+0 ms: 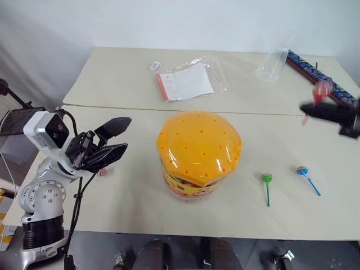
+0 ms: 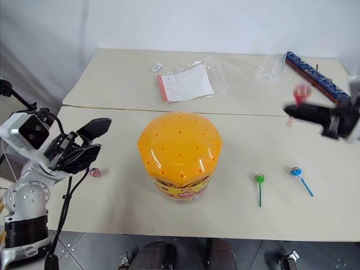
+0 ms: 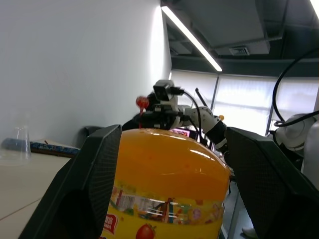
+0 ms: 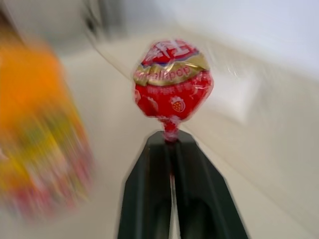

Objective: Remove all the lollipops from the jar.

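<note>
A silver-grey jointed metal left arm (image 1: 40, 197) with round screwed housings and a black ribbed lower collar is seen. A white box-shaped wrist camera module with a dark lens face (image 1: 49, 130) is mounted at its wrist, and black cables are looped beside it. The left gripper (image 1: 115, 139) is formed of two black, textured, tapered fingers. The black right gripper (image 4: 171, 144) is formed of two smooth, narrow, dark fingers.

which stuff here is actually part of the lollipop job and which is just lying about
Part of the job:
- jar, orange lid on
- red lollipop, held in the right gripper
- green lollipop, on the table
- blue lollipop, on the table
- lollipop by the left gripper, on the table

Just lying about:
- clear plastic cup
- paper in a clear sleeve
- long dark printed box
- small white tag
</note>
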You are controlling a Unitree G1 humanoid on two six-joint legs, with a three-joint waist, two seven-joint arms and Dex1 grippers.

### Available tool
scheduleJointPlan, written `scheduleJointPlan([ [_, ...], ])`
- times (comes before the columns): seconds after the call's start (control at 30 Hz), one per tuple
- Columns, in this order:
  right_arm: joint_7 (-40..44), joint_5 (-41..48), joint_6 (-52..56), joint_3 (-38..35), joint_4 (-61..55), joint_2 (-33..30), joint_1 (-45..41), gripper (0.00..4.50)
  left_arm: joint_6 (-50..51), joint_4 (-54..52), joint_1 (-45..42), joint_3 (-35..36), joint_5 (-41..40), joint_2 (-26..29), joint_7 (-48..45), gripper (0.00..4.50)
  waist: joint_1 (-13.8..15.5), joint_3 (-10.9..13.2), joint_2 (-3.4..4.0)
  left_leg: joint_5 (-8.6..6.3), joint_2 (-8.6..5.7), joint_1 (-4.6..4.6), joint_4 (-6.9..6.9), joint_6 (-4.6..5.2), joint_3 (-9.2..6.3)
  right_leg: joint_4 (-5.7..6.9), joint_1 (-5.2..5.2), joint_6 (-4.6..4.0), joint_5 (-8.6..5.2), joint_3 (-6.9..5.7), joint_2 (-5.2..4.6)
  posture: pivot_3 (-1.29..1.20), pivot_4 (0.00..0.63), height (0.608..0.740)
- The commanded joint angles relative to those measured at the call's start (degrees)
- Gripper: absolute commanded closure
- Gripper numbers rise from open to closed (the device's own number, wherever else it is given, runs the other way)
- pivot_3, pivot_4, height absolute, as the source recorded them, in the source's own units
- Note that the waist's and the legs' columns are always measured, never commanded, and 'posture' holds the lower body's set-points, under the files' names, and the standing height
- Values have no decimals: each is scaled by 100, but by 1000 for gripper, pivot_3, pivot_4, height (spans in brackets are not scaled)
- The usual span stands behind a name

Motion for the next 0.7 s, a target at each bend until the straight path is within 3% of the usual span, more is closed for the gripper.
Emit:
scheduleJointPlan([
  [0.03, -26, -1100, -913, 38, 363, -180, 757, 4477, -150, -134, -34, -137, 217, 170, -309, 975, -14, 0, 1, 1, -1, 1, 0, 1, 8, -1, -1, 0, 0, 4, 0, 0, 150, 740],
  [0.3, -607, -2074, -1505, 662, 888, 343, 1143, 4477, -147, -38, -201, -189, 276, 175, -350, 975, -158, 1, 9, 5, 9, 25, -4, -9, 24, 20, -3, 0, 0, 25, 3, 0, 150, 740],
  [0.43, -245, -1937, -1758, 523, 1039, 481, 1321, 3416, -35, -21, -181, -149, 331, 301, -219, 975, -131, 1, 9, 5, 9, 21, -6, -9, 18, 16, -2, 0, 0, 19, 4, 0, 150, 740],
  [0.57, 307, -1090, -2745, -225, 554, 1150, 1327, 1993, -1290, 777, -242, -87, 1878, 273, 655, 975, -122, 1, 10, 5, 4, 23, -3, -9, 14, 5, 7, 1, 0, 17, 3, 0, 150, 740],
  [0.7, 772, -713, -2878, -277, -251, 1433, 1593, 686, -2034, 1061, -16, -86, 2439, 401, 482, 975, -131, 1, 9, 5, 6, 22, -8, -8, 12, 6, 4, 1, 0, 16, 6, 0, 150, 740],
])
